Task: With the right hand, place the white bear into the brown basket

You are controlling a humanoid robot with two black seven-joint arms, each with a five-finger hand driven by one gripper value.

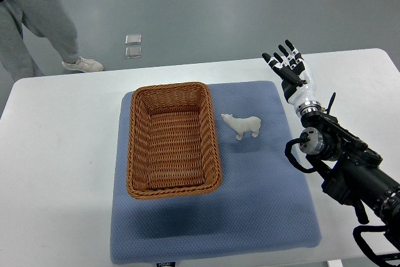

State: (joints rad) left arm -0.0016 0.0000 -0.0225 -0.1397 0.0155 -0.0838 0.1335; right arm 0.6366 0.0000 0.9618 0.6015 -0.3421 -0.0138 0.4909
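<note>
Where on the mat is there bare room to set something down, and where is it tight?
The widest free patch is the blue mat in front of the brown basket and white bear. The strip right of the bear, toward the right hand, is also bare. It is tightest between bear and basket rim.

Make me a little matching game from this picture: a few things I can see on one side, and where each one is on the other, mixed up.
Things:
1. bear
2. basket
3. right hand
4. person's shoe

Places:
A. on the floor beyond the table
B. on the left part of the blue mat
C. raised over the table's far right, fingers spread
D. standing on the mat just right of the basket

Pairs: 1-D, 2-B, 3-C, 4-A
</note>
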